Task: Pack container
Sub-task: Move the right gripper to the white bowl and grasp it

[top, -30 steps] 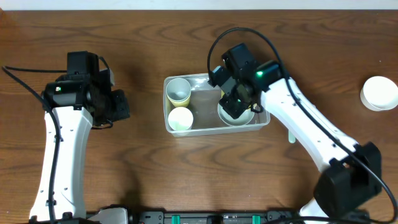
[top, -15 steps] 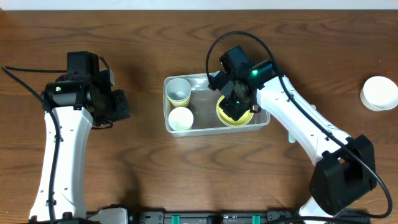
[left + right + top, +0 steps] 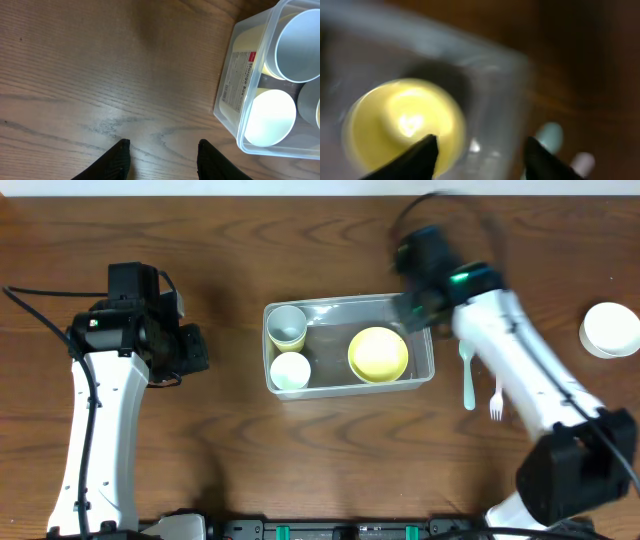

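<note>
Container (image 3: 348, 302): clear rectangular tub with rounded corners and a rim, standing mid-table with its long side across the overhead view

Yellow bowl (image 3: 378, 353): inside the container, filling its right half and lying flat on the floor of the tub

Near cup (image 3: 291, 371): inside the container, in its near left corner; upright, mouth up, pale inside

Far cup (image 3: 288, 326): inside the container, in its far left corner, just beside the near cup; upright, yellow outside

Label (image 3: 239, 82): printed sticker on the container's left end wall, reading "Storage Box"

Right gripper (image 3: 479, 159): blurred in both views, above the container's far right corner; fingers spread, nothing between them; its wrist view looks down on the yellow bowl and the container's right wall

Spoon (image 3: 467, 375): pale green, flat on the table just beside the container's right wall

Fork (image 3: 495, 402): pale, flat on the table right of the spoon, farther from the container; partly hidden under the right arm

Left gripper (image 3: 162, 161): to the left of the container and apart from it, over bare wood; released, fingers parted, grasping nothing

White bowl (image 3: 610, 329): on the table well to the right of the container, near the picture's edge

Table (image 3: 250, 440): dark wood grain, bearing the container and all else
</note>
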`<state>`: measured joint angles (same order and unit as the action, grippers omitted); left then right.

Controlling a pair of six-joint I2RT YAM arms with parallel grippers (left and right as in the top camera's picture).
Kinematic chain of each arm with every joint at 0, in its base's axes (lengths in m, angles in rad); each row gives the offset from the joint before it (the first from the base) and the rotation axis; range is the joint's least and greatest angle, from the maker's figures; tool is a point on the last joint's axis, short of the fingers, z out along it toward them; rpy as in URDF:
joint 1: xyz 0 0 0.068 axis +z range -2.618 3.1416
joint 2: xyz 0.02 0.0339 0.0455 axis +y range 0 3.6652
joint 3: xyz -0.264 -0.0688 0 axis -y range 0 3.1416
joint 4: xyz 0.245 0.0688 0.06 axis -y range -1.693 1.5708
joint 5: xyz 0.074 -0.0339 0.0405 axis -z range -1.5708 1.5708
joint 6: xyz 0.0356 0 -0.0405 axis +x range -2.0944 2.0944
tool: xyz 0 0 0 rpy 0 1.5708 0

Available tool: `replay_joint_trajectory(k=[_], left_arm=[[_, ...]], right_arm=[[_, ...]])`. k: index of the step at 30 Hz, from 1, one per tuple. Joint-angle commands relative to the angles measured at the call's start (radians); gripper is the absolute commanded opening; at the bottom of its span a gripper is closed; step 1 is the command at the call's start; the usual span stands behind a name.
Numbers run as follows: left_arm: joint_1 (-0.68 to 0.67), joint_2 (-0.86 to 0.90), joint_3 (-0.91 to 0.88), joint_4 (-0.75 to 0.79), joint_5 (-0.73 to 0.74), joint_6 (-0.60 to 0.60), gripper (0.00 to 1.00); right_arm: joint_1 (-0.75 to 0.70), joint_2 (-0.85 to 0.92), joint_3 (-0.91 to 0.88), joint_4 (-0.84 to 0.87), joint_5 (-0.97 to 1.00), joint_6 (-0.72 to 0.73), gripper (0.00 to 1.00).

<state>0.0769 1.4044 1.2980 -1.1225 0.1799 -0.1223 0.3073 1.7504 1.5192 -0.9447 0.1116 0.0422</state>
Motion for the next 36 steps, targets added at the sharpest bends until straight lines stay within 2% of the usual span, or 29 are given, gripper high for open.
replay_joint_trajectory(k=[1, 7, 14, 21, 33, 35, 36], left_arm=[[0.005, 0.0, 0.002, -0.005, -0.008, 0.018, 0.45], [0.005, 0.0, 0.002, -0.005, -0.008, 0.017, 0.44], [0.005, 0.0, 0.002, -0.005, -0.008, 0.017, 0.44], [0.005, 0.0, 0.002, -0.006, -0.008, 0.017, 0.44], [0.005, 0.0, 0.002, -0.005, -0.008, 0.017, 0.44], [0.005, 0.0, 0.002, -0.005, -0.008, 0.017, 0.44], [0.005, 0.0, 0.002, -0.005, -0.008, 0.017, 0.44]], right_arm=[[-0.206, -0.066, 0.077, 0.011, 0.032, 0.107, 0.61], [-0.542, -0.05, 0.091, 0.083, -0.011, 0.07, 0.66], [-0.759, 0.053, 0.091, 0.119, -0.048, 0.021, 0.67], [-0.814, 0.2, 0.091, 0.145, -0.061, 0.02, 0.69], [-0.817, 0.39, 0.091, 0.187, -0.06, 0.004, 0.69], [-0.817, 0.406, 0.091, 0.189, -0.06, 0.001, 0.67], [-0.818, 0.411, 0.09, 0.189, -0.06, 0.001, 0.61]])
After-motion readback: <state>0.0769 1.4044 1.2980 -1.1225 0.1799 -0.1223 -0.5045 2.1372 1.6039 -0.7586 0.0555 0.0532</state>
